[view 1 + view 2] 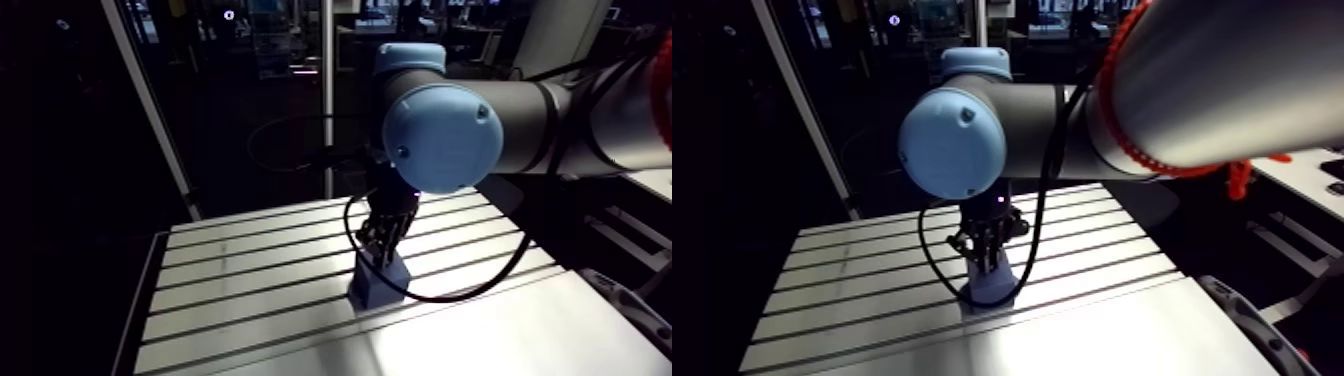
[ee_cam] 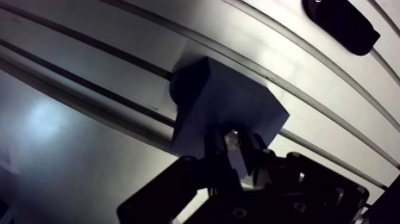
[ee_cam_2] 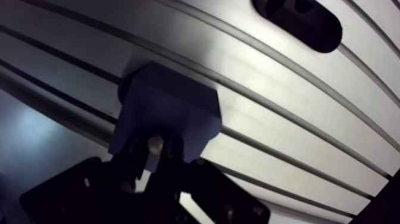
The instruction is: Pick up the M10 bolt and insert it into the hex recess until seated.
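Blue block (image 2: pixel 229 101), silver bolt (image 2: pixel 231 139), grey slotted table (image 2: pixel 89 173).

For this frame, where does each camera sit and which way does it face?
Arm view: on the upper link, looking down past a light-blue joint cap at the slotted table; the claw hangs over a blue block.
Wrist view: on the wrist, looking down past the fingers, which grip the bolt over the block.
Shared: claw, block, table.
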Motion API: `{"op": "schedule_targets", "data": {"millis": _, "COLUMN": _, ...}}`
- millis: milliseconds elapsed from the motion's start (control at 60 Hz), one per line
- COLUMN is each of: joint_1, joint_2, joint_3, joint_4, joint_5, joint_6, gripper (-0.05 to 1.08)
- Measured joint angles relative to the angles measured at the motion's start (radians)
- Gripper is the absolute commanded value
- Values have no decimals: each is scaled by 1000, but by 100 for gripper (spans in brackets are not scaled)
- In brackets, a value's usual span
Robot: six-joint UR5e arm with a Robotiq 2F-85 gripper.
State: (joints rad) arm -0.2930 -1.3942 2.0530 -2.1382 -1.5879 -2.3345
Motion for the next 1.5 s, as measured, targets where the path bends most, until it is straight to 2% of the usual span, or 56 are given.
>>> {"op": "schedule_targets", "data": {"millis": 533, "joint_1": 0, "joint_2": -1, "joint_3": 4, "joint_4": -3, "joint_5": 2, "joint_6": -90, "gripper": 72}}
{"op": "schedule_targets", "data": {"millis": 633, "joint_1": 1, "joint_2": -1, "joint_3": 5, "joint_4": -3, "joint_5": 1, "joint_6": -97, "gripper": 68}}
{"op": "schedule_targets", "data": {"millis": 667, "joint_1": 1, "joint_2": -1, "joint_3": 5, "joint_4": -3, "joint_5": 1, "joint_6": -99, "gripper": 64}}
{"op": "schedule_targets", "data": {"millis": 683, "joint_1": 1, "joint_2": -1, "joint_3": 5, "joint_4": -3, "joint_5": 1, "joint_6": -101, "gripper": 55}}
{"op": "schedule_targets", "data": {"millis": 700, "joint_1": 1, "joint_2": -1, "joint_3": 5, "joint_4": -3, "joint_5": 1, "joint_6": -102, "gripper": 41}}
{"op": "schedule_targets", "data": {"millis": 717, "joint_1": 1, "joint_2": -1, "joint_3": 5, "joint_4": -3, "joint_5": 1, "joint_6": -104, "gripper": 41}}
{"op": "schedule_targets", "data": {"millis": 733, "joint_1": 1, "joint_2": -1, "joint_3": 6, "joint_4": -3, "joint_5": 1, "joint_6": -106, "gripper": 32}}
{"op": "schedule_targets", "data": {"millis": 750, "joint_1": 1, "joint_2": -1, "joint_3": 6, "joint_4": -3, "joint_5": 0, "joint_6": -108, "gripper": 32}}
{"op": "schedule_targets", "data": {"millis": 767, "joint_1": 1, "joint_2": -1, "joint_3": 6, "joint_4": -3, "joint_5": 0, "joint_6": -109, "gripper": 24}}
{"op": "schedule_targets", "data": {"millis": 783, "joint_1": 1, "joint_2": -1, "joint_3": 6, "joint_4": -3, "joint_5": 0, "joint_6": -111, "gripper": 24}}
{"op": "schedule_targets", "data": {"millis": 800, "joint_1": 1, "joint_2": -1, "joint_3": 7, "joint_4": -3, "joint_5": -1, "joint_6": -112, "gripper": 13}}
{"op": "schedule_targets", "data": {"millis": 817, "joint_1": 1, "joint_2": -2, "joint_3": 7, "joint_4": -3, "joint_5": -1, "joint_6": -112, "gripper": 13}}
{"op": "schedule_targets", "data": {"millis": 850, "joint_1": 1, "joint_2": -2, "joint_3": 8, "joint_4": -4, "joint_5": -2, "joint_6": -113, "gripper": 3}}
{"op": "schedule_targets", "data": {"millis": 1217, "joint_1": -3, "joint_2": -17, "joint_3": -1, "joint_4": -52, "joint_5": -4, "joint_6": -98, "gripper": 2}}
{"op": "schedule_targets", "data": {"millis": 1500, "joint_1": -5, "joint_2": -43, "joint_3": -35, "joint_4": -33, "joint_5": -1, "joint_6": 6, "gripper": 2}}
